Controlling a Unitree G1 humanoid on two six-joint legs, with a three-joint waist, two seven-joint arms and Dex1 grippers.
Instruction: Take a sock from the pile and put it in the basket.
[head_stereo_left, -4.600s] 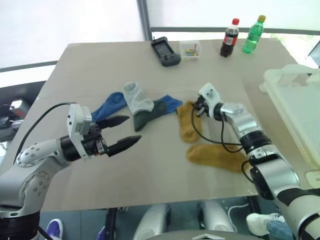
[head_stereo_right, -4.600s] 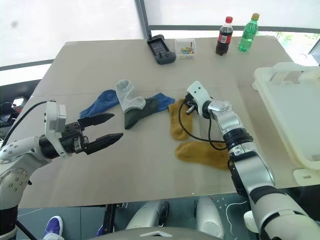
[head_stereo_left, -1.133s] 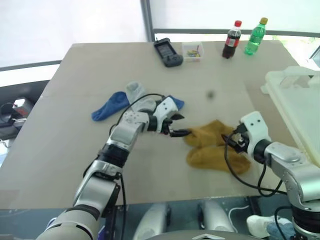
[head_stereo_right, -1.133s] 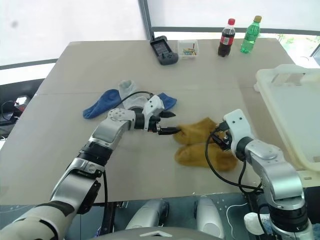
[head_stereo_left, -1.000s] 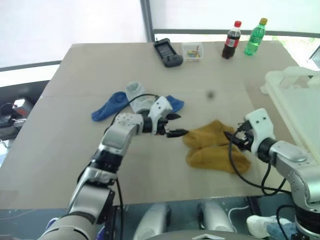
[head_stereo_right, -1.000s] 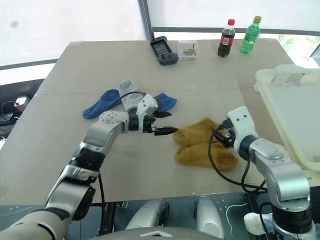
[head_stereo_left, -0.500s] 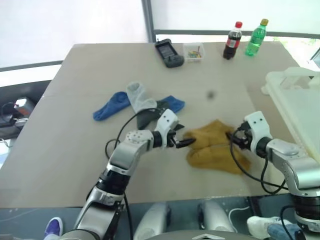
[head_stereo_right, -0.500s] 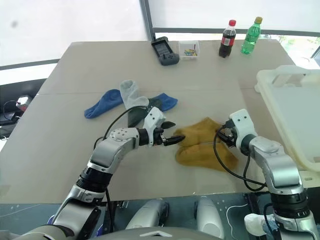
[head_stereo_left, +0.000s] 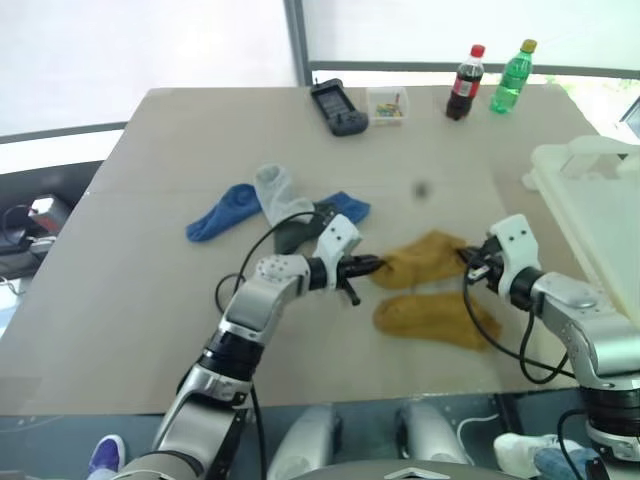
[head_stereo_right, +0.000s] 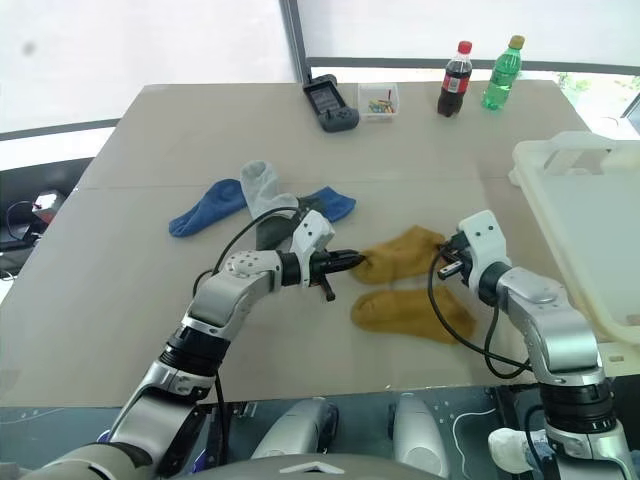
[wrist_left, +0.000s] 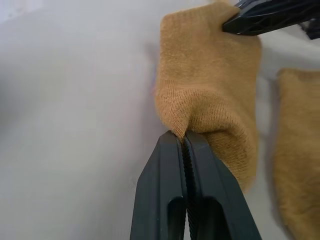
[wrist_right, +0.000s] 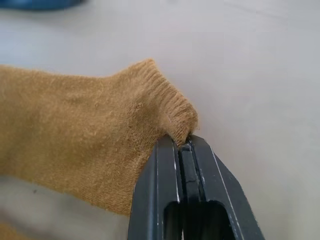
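Near the middle of the tan table (head_stereo_left: 150, 330), 1 mustard-yellow sock (head_stereo_left: 420, 258) stretches between both grippers. At its left end the left gripper (head_stereo_left: 372, 266) is clamped on a fold of the fabric; at its right end the right gripper (head_stereo_left: 468, 261) pinches the ribbed cuff. Just below it lies a second mustard sock (head_stereo_left: 430, 318). Up and left sits the pile (head_stereo_left: 275, 205) of blue, grey and green socks. At the right edge stands the white basket (head_stereo_left: 590, 215), well apart.

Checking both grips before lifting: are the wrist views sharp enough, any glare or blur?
Left wrist view: mustard sock knit crisp, left gripper sharp at the tips, softer toward the frame edge. Right wrist view: cuff ribbing clear at right gripper; table evenly lit, no glare.
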